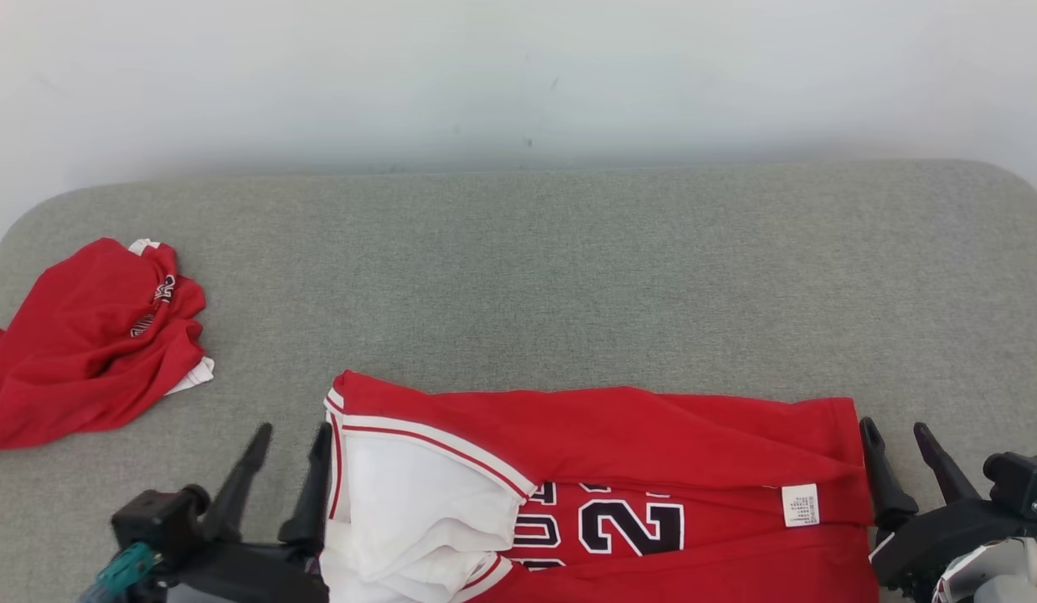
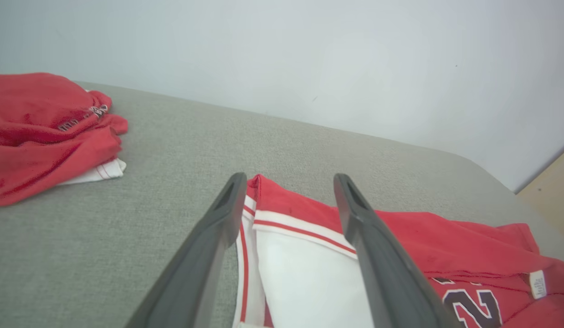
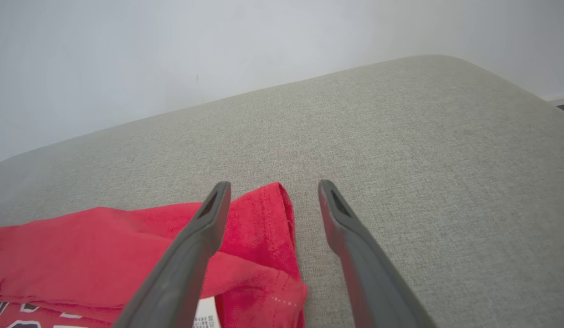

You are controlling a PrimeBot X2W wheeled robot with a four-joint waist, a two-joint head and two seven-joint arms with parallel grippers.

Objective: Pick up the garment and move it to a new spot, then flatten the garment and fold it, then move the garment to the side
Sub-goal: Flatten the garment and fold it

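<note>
Crumpled red cloth [image 1: 83, 335] is sitting at the far left of the grey fabric-covered counter [image 1: 569, 276], well apart from the work (a second jersey, by the look of its lettering, and not the one in hand). Further right, the left claw [image 1: 294, 431] is hovering with its fingers spread wide and gripping nothing, its tips straddling the white-trimmed left corner of the garment [image 1: 636, 435], as the left wrist view is showing. That garment, a red jersey with dark numerals and white panels, is lying at the near edge of the counter, folded over itself into a band whose long axis is running left to right, straight from one claw to the other. At its right end the right claw [image 1: 894, 427] is likewise standing wide and empty, its fingers bracketing the red hem corner near a small white label [image 1: 801, 504]. Each arm is sitting nearest its own end, but I am judging that the coming move is calling for the right claw alone closing on its corner; whether the tips are touching cloth I cannot tell.
</note>
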